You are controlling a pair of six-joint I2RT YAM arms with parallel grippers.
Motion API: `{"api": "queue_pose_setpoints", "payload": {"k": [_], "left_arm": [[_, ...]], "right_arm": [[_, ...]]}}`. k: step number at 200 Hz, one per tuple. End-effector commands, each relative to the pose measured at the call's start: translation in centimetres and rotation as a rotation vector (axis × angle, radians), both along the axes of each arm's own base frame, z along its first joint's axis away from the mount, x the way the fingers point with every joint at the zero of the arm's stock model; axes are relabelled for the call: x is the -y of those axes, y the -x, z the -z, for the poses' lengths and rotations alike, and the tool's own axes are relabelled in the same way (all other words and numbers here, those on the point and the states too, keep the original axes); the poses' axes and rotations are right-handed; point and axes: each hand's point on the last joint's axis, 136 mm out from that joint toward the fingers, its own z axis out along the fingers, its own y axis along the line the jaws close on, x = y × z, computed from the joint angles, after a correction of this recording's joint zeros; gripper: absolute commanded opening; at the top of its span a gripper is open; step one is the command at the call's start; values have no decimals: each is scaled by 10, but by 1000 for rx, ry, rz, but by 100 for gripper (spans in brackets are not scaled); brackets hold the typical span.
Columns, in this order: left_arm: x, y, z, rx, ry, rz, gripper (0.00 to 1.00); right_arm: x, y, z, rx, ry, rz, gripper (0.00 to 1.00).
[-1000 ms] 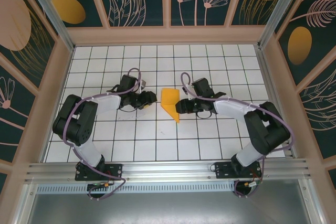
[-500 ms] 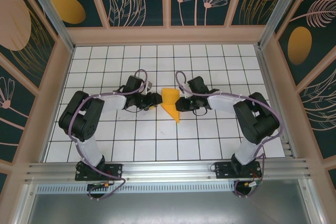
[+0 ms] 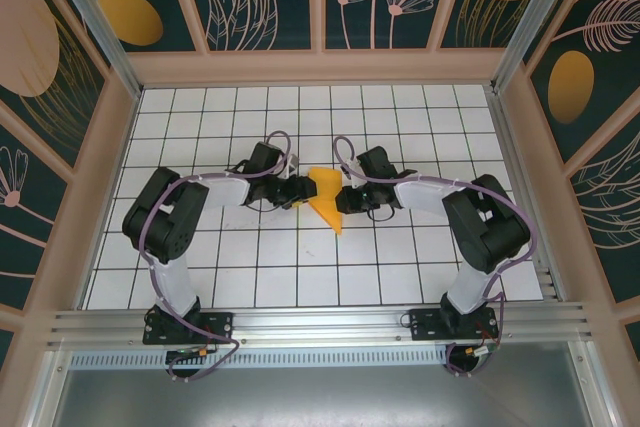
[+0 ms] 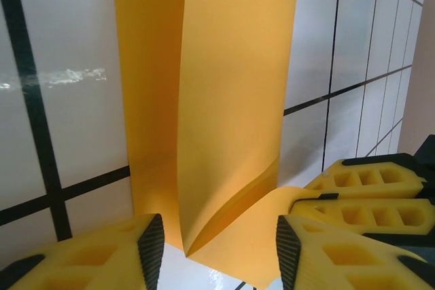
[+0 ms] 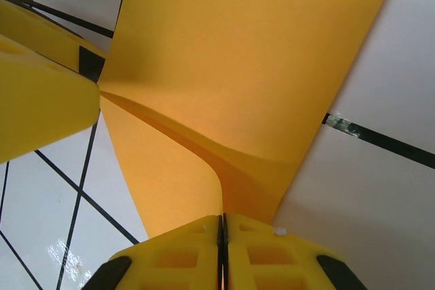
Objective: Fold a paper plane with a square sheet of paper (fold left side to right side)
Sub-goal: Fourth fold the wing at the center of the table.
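The orange-yellow sheet of paper [image 3: 324, 192] lies on the white grid table [image 3: 300, 287], folded into a narrow shape whose point faces the near edge. My right gripper [image 3: 341, 197] is at its right edge. In the right wrist view this gripper [image 5: 222, 225] is shut on a raised flap of the paper [image 5: 238, 66]. My left gripper [image 3: 302, 192] is at the paper's left edge. In the left wrist view it [image 4: 214, 242] stands open, with the creased paper [image 4: 231, 100] and its lifted fold between the fingers. The right gripper's yellow fingers [image 4: 367, 195] show just beyond.
Wooden walls with dark floral panels [image 3: 320, 67] enclose the table on three sides. The metal rail [image 3: 320, 332] with both arm bases runs along the near edge. The left gripper's yellow finger [image 5: 41, 93] touches the paper's far side in the right wrist view.
My left gripper has slid right, from a gap beside the paper up to its left edge. My right gripper has closed in on the right edge. The paper has hardly moved.
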Motion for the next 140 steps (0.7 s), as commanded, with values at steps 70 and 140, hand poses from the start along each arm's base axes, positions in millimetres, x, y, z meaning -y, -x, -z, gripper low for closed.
{"api": "queue_pose_setpoints", "payload": {"k": [70,140], "left_arm": [[19,-7,-19,24,43,13,17],[18,-5,-22,28,33,9,16]], "right_arm": [[29,-18,-37,189,73,126,38],[-9,29,-34,339,198,81,49]]}}
